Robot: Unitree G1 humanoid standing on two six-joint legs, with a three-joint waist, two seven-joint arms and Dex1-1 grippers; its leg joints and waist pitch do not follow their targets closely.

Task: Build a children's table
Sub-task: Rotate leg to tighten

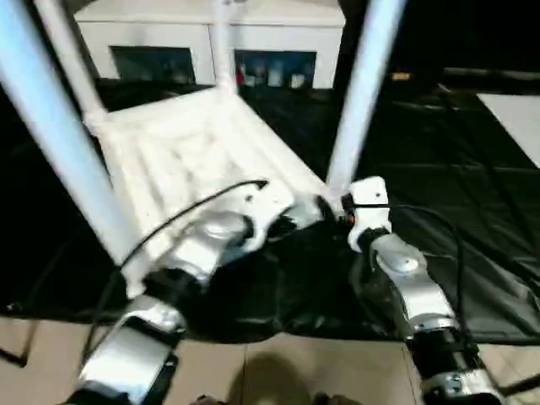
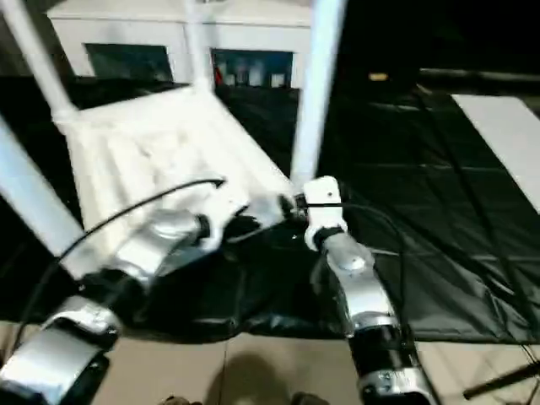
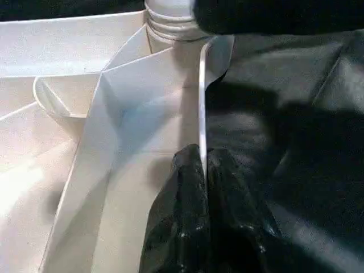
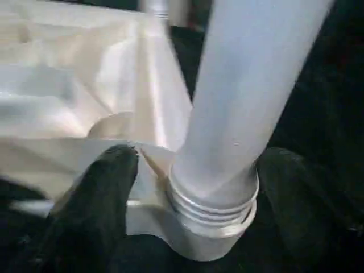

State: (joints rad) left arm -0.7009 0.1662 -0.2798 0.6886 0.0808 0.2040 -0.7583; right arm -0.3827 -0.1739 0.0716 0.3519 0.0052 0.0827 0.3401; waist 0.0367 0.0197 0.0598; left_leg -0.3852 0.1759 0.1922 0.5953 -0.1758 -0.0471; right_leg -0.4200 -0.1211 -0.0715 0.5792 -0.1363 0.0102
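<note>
1. Lying upside down on the black-covered work table (image 1: 472, 253), the children's table top (image 1: 181, 164) is showing its ribbed underside, so the corner sockets are facing up for the legs.
2. Four tapered legs are standing in those sockets; the near-right leg (image 1: 359, 101) is rising from the corner between the two grippers.
3. The left gripper (image 3: 203, 165) is pinching the top's thin side rim (image 3: 202, 102) just near of that corner, fingers pressed together on the edge — probably bracing the top while the leg is being seated.
4. The right gripper (image 4: 193, 187) is straddling the leg's threaded base (image 4: 213, 207), fingers (image 4: 99, 193) spread wide on either side, not clamping it.
</note>
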